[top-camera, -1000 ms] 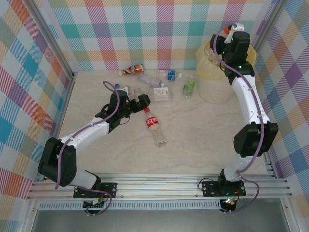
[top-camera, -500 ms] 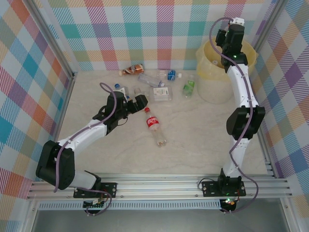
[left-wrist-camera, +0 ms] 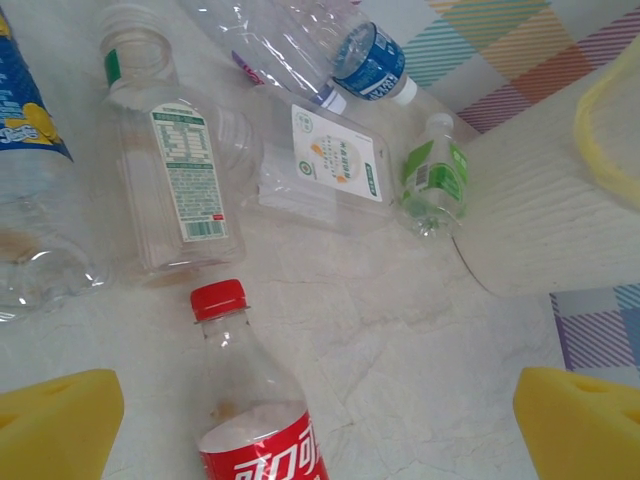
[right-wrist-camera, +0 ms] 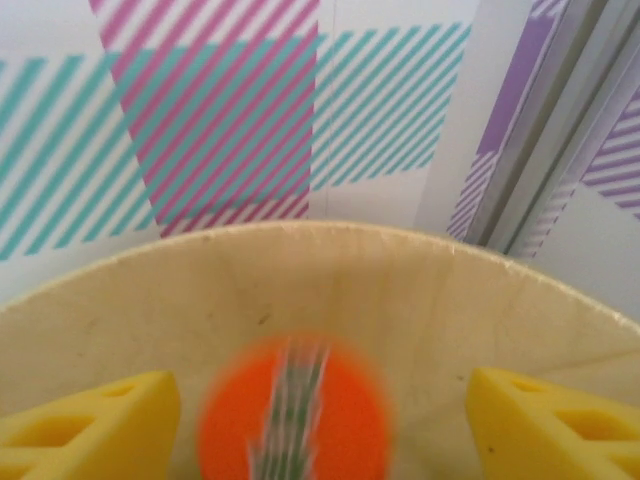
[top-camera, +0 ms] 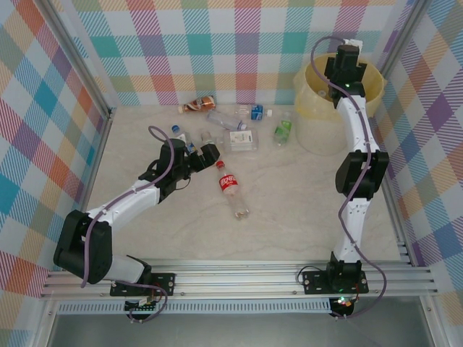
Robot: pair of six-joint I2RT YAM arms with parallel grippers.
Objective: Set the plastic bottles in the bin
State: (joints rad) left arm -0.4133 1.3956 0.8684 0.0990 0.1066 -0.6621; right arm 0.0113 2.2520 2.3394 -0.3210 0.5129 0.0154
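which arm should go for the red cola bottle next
Left. Its jaws stand open right by the red-label bottle, whose cap lies between the pads in the left wrist view. The right arm reaches over the bin, far from that bottle.

light: bright, even
shadows: faint, soft on table (top-camera: 289, 195)
glare: small glints on clear bottles (left-wrist-camera: 180, 190)
blur: orange round thing (right-wrist-camera: 293, 420) smeared, right wrist
top view: sharp
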